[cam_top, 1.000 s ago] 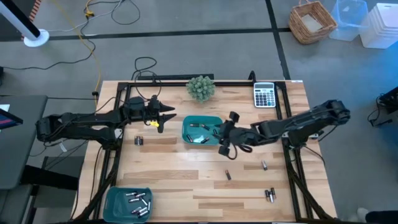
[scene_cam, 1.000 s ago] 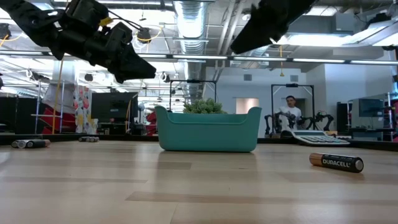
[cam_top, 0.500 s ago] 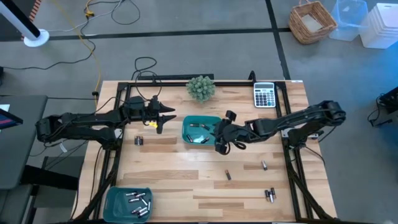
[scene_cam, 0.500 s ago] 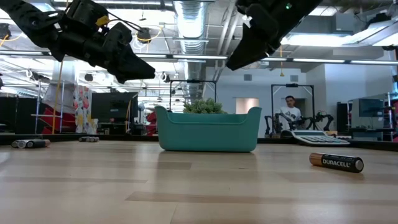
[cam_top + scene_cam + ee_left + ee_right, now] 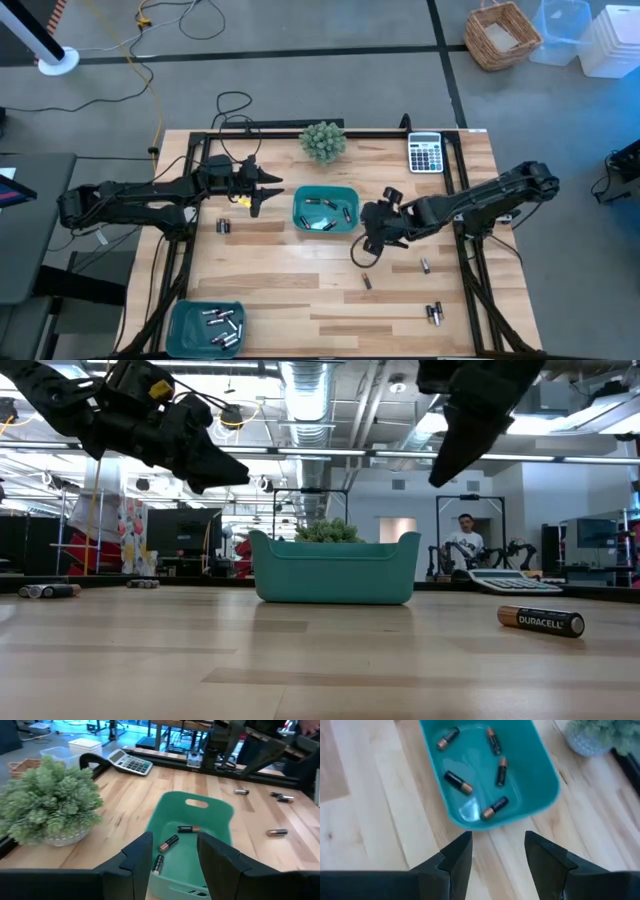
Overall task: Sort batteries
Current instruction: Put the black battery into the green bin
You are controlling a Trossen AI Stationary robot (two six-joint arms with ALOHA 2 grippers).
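Observation:
The middle teal tray (image 5: 326,211) holds several dark, copper-tipped batteries (image 5: 458,782). A second teal tray (image 5: 206,325) at the near left corner holds several silvery ones (image 5: 222,322). Loose batteries lie flat on the wood (image 5: 366,281), (image 5: 425,265), (image 5: 435,314), (image 5: 222,226). One of them lies in the low view (image 5: 541,621). My right gripper (image 5: 364,243) hovers open and empty just right of the middle tray (image 5: 490,770). My left gripper (image 5: 264,191) hovers open left of that tray (image 5: 190,840).
A potted green plant (image 5: 323,141) and a grey calculator (image 5: 425,153) stand near the far edge. Black frame rails (image 5: 470,270) run along the table's left and right sides. Bare wood lies between the two trays.
My right gripper reached to the middle tray's right rim, then drew back toward the table's right and near edges, and now hovers beside the tray.

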